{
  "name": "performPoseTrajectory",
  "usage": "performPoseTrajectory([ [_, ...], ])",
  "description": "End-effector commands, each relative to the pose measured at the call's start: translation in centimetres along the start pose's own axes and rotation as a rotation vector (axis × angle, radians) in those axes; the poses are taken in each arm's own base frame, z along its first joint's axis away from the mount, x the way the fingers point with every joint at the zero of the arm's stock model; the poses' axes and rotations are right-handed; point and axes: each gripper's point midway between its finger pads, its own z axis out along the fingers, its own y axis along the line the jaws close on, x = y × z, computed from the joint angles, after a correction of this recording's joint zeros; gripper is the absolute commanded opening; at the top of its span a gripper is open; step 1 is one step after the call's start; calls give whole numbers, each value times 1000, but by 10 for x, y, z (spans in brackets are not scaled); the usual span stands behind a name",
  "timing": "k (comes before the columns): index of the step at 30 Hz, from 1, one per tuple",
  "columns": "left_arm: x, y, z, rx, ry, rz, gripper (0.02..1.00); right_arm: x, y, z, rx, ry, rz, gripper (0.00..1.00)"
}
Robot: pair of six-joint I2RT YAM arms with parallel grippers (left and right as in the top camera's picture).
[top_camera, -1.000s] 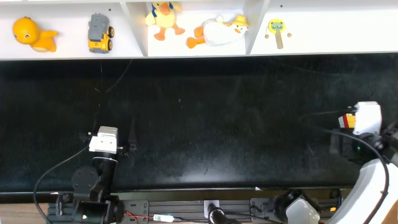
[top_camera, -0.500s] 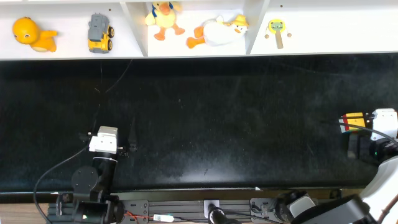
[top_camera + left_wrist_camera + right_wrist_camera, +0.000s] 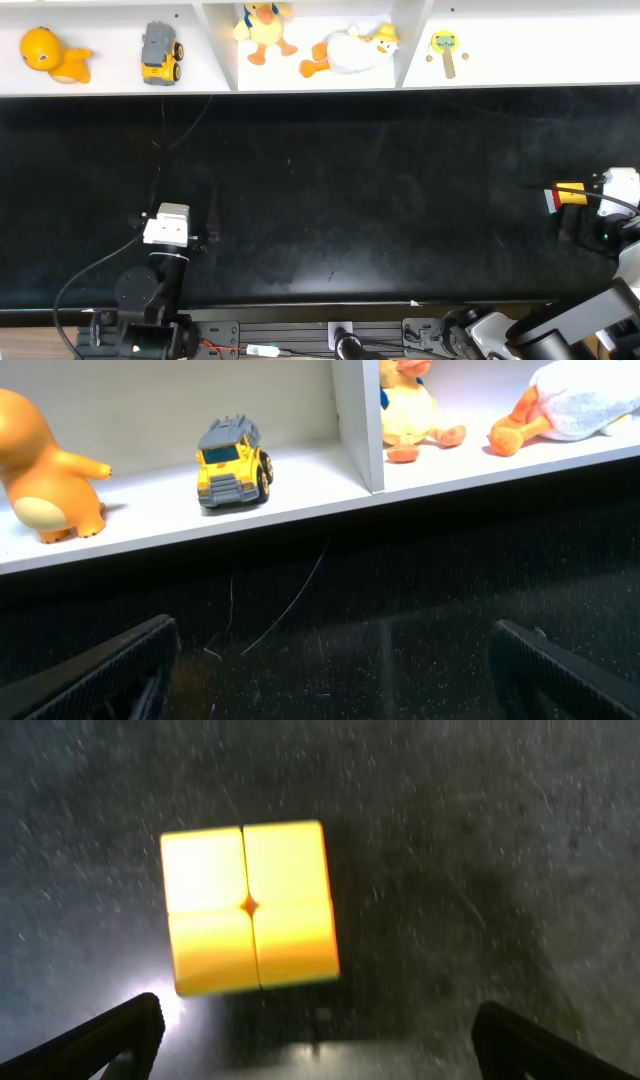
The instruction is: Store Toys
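A yellow cube (image 3: 570,194) (image 3: 250,907) lies on the black desk (image 3: 380,180) close to its right edge, about midway between the near and far edges. Its top face is yellow and split into four squares, and the top view shows a red side. The right arm (image 3: 612,215) hangs over this spot. The right arm's jaws are spread wide, one finger to each side of the cube, and neither finger touches it.

The left arm (image 3: 166,226) stands near the desk's near-left corner, well apart from the cube. The left arm's jaws are also wide open and hold nothing; they face the far edge.

A white shelf (image 3: 520,50) (image 3: 150,410) runs along the desk's far edge and is divided into compartments. The left compartment holds an orange dinosaur figure towards the left end. Beside it stands a yellow truck (image 3: 161,53) (image 3: 235,460) with a grey back, upright on its wheels. The middle compartment holds a yellow plush duck (image 3: 264,30) (image 3: 405,405) sitting upright, and just beside it a white plush duck (image 3: 352,50) (image 3: 580,405) lying on its side with orange feet. The right compartment holds a small green and yellow toy on a stick (image 3: 445,50), close to the divider.
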Motion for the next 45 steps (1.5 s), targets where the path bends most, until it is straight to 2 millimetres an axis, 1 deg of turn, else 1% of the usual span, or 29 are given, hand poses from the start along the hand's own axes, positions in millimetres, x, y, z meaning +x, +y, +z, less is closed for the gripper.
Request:
performPoseTrajectory([
  [1, 0, 0, 0, -1, -6, -19, 998, -9, 11, 4, -63, -57, 28, 993],
  [4, 0, 0, 0, -1, -6, -19, 998, -8, 14, 11, -84, -48, 26, 998],
  [10, 0, 0, 0, -1, -6, -19, 996, -22, 11, 21, -78, -89, 93, 996],
  [12, 0, 0, 0, -1, -6, -19, 998, -24, 15, 24, -88, -80, 85, 998],
  [15, 0, 0, 0, -1, -6, -19, 996, -19, 22, 31, -92, -29, 69, 998],
  [18, 0, 0, 0, -1, -6, -19, 996, -14, 24, 37, -74, 23, 48, 1000],
  [24, 0, 0, 0, -1, -6, -19, 996, -9, 26, 37, -70, 52, 53, 993],
  [25, 0, 0, 0, -1, -6, -19, 993, -7, 26, 37, -70, 61, 54, 969],
  [28, 0, 0, 0, -1, -6, -19, 993, -3, 24, 37, -56, 84, 93, 838],
  [30, 0, 0, 0, -1, -6, -19, 996, -2, 23, 37, -49, 90, 108, 689],
  [31, 0, 0, 0, -1, -6, -19, 996, -2, 23, 37, -49, 90, 108, 630],
  [34, 0, 0, 0, -1, -6, -19, 996, -3, 22, 37, -44, 87, 125, 579],
  [37, 0, 0, 0, -1, -6, -19, 996, -5, 20, 38, -34, 78, 146, 448],
  [42, 0, 0, 0, -1, -6, -19, 993, -10, 24, 39, -33, 81, 128, 386],
  [45, 0, 0, 0, -1, -6, -19, 996, -19, 27, 40, -28, 82, 126, 371],
])
